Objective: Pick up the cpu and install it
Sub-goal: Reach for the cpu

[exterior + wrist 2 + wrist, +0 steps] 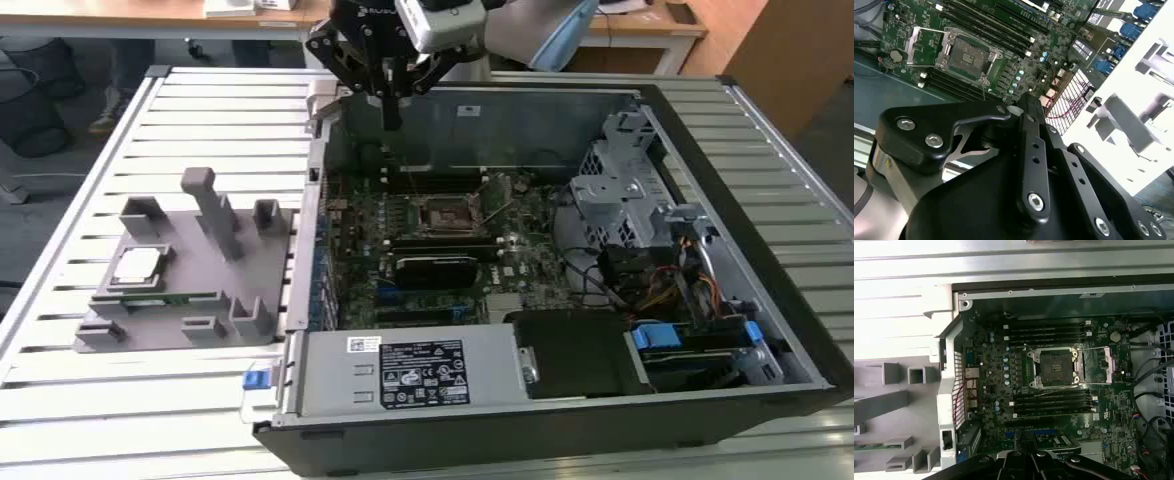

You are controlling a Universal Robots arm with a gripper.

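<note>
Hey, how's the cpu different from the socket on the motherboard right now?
The cpu is silver-white; the socket is dark. The cpu lies on the grey holder outside the case; the socket sits inside it, empty, its bracket swung open. Both are square and lie flat.

Silver-topped square cpu (138, 266), flat on gray fixture (190, 278)

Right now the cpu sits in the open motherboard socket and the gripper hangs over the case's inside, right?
The socket is empty; the cpu lies on the grey fixture outside the case, as the exterior view shows. The gripper does hang over the case's inside.
</note>
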